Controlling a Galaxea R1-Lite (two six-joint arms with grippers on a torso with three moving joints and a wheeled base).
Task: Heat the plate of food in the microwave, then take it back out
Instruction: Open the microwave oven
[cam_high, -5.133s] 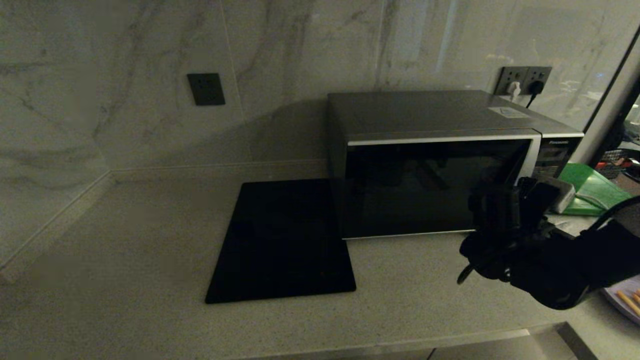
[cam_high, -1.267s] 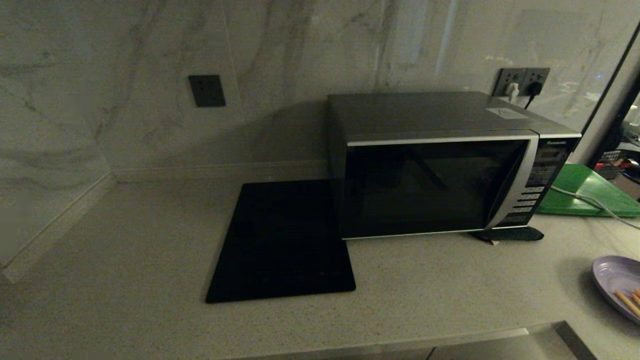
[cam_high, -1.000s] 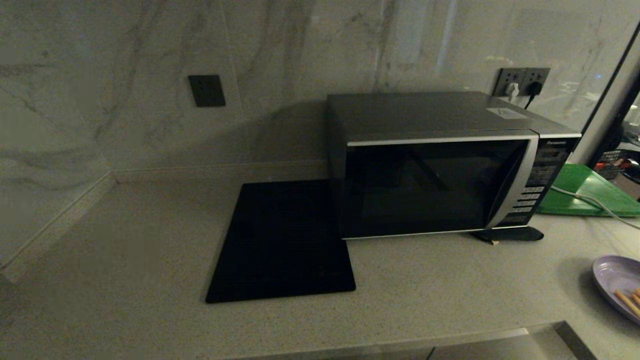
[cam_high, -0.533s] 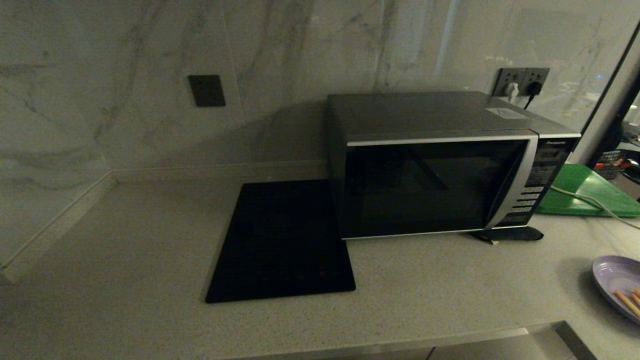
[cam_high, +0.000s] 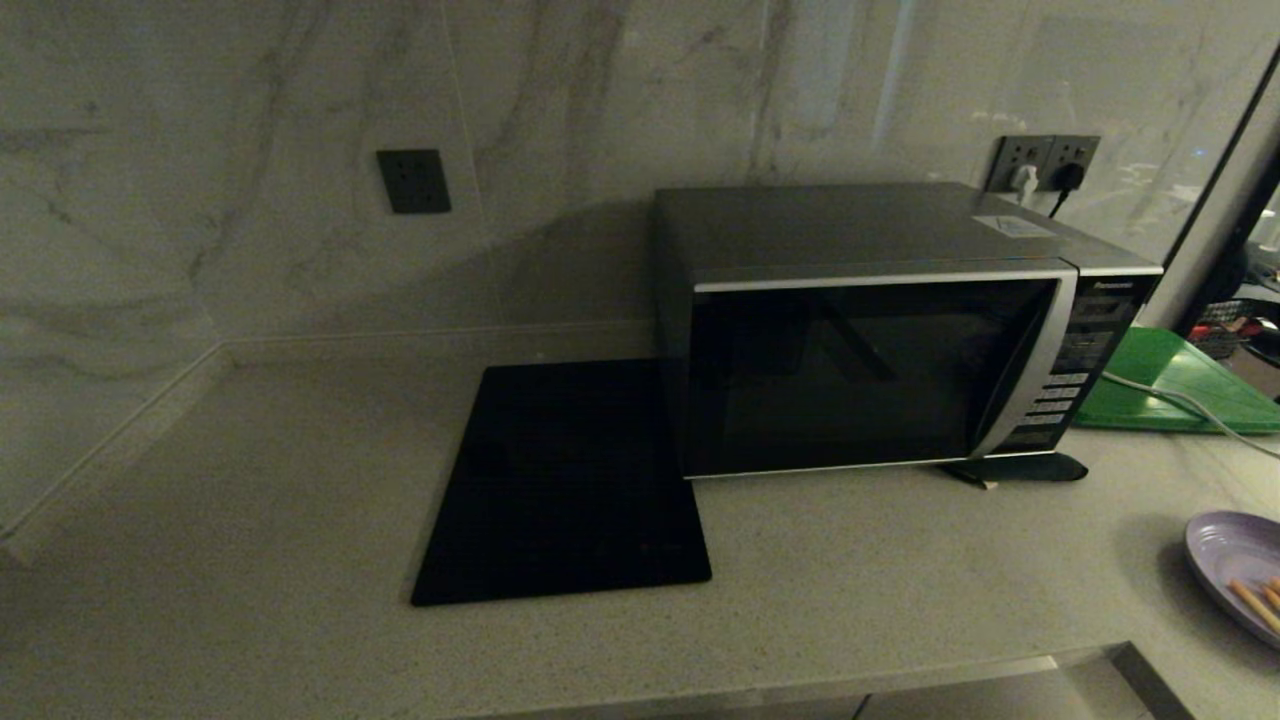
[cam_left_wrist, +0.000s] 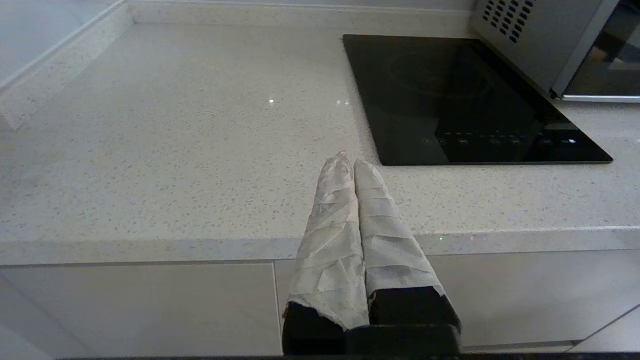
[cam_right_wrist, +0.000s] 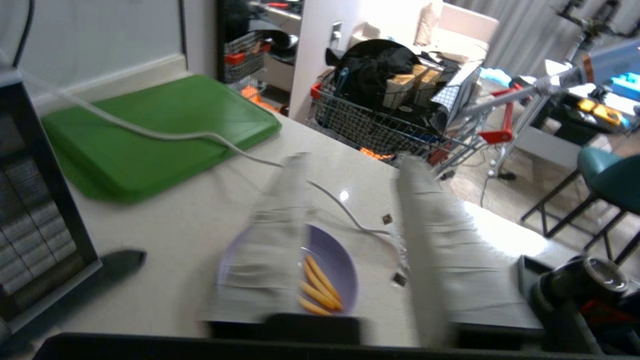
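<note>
Right claw (cam_right_wrist: 350, 210) hangs spread above plate of food (cam_right_wrist: 330, 265); left claw (cam_left_wrist: 348, 167) pressed together.

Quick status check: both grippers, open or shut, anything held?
Left gripper: shut, holding nothing, above the counter edge.
Right gripper: open, holding nothing, above the plate of food.

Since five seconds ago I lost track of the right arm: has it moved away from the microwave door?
Yes. It hung in front of the microwave's handle end; now it has left the head view, its open right gripper above the plate.
</note>
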